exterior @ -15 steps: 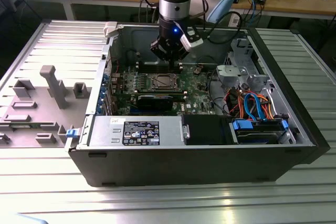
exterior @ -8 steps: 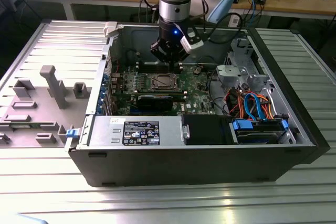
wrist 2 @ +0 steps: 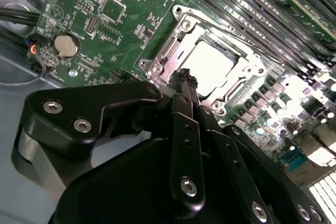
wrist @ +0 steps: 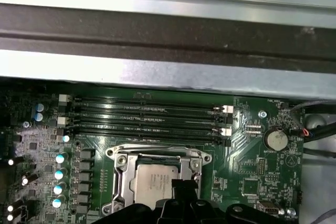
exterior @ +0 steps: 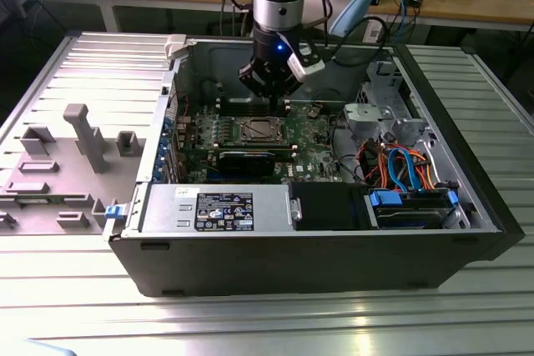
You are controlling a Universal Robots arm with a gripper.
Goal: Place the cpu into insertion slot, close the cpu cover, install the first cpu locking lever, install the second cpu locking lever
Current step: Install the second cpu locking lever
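The gripper [wrist 2: 186, 77] hangs low over the middle of the board [wrist 2: 105, 24], inside the open case [exterior: 334, 264]. Its two fingers are pressed together with nothing between them, and their tips are just above one edge of the cpu [wrist 2: 210, 66]. The cpu lies flat in the slot [wrist 2: 181, 13], which sits just beside the long memory slots [wrist: 147, 119]. The cover [wrist 2: 169, 51] seems to be down around the cpu like a frame. I cannot tell whether either locking lever is hooked. In my judgement the main danger is a slip. The tips are narrow and the metal of the cover is smooth, so a push a little off the edge could send them across the top of the cpu and scratch it. They could also slide onto the small parts of the board next to the slot. If the cpu is not fully seated, pressing on the cover could bend the contacts under it, and from here nobody can see them. A move toward the memory slots could also knock their clips. As for writing, a dark label [exterior: 224, 208] with white print is on the grey box at the front edge of the case. There is fine white print around the coin battery [wrist 2: 65, 45]. All of it is too small for me to read.
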